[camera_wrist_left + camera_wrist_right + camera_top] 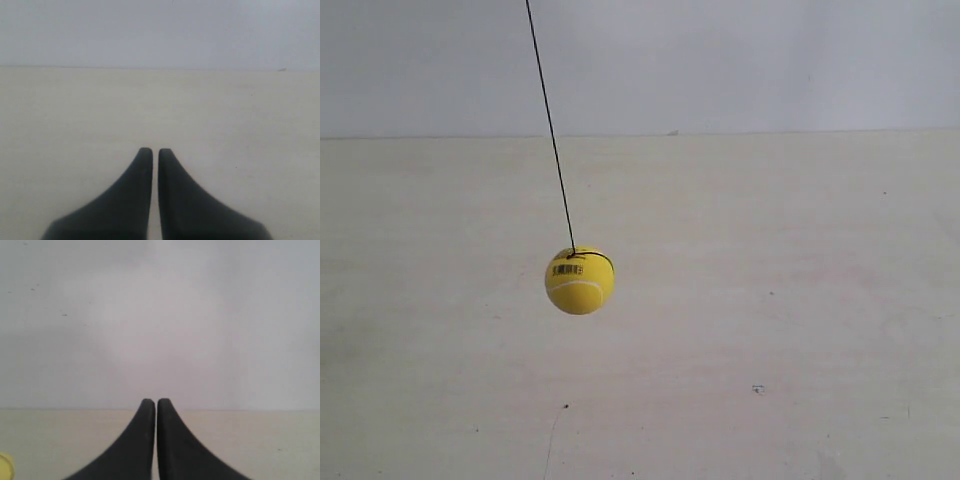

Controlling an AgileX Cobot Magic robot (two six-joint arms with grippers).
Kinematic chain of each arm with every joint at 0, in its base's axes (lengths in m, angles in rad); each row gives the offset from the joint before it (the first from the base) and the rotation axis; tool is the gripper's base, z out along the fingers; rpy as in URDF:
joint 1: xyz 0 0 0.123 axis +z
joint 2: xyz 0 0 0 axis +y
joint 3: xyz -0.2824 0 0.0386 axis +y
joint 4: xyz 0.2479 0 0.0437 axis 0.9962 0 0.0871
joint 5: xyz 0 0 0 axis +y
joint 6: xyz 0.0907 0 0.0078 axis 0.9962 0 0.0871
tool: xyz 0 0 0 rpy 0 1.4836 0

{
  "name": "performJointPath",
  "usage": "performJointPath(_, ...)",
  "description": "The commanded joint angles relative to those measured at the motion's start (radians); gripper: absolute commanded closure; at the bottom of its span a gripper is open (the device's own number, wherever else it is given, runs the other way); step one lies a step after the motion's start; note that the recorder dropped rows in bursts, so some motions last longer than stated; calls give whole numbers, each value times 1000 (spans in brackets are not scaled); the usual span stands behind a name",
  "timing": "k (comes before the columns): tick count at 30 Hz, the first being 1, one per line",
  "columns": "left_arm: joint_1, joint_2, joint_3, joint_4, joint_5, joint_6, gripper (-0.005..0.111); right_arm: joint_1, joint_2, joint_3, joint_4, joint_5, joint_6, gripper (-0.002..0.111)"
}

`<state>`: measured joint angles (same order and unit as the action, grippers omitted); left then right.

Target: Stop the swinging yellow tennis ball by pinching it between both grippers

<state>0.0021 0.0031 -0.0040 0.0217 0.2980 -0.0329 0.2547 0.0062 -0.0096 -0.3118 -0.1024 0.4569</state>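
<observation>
Yellow tennis ball (579,281) hangs on its black string (551,125) slightly left of centre in the exterior frame, above the pale cream table (800,320). I see the left gripper (151,150) and the right gripper (152,401) both pressed nearly together, holding nothing. Only a yellow sliver of the ball shows, off to the side of the right one. A grey-white wall (770,60) stands behind.
</observation>
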Motion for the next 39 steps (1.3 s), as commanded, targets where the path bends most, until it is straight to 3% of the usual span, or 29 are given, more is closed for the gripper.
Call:
performJointPath(1,-3,-3,4,-4,-3,3,102,-120,-6,10,319,46,-250,108)
performJointPath(8,-3,-3,4,-4,-3,3,102,-183,-6,10,283,94,-470,108)
performJointPath(20,-3,-3,4,-4,-3,3,102,-187,-6,10,303,420,-491,108)
performJointPath(39,-3,-3,4,-4,-3,3,102,-187,-6,10,303,425,-483,108)
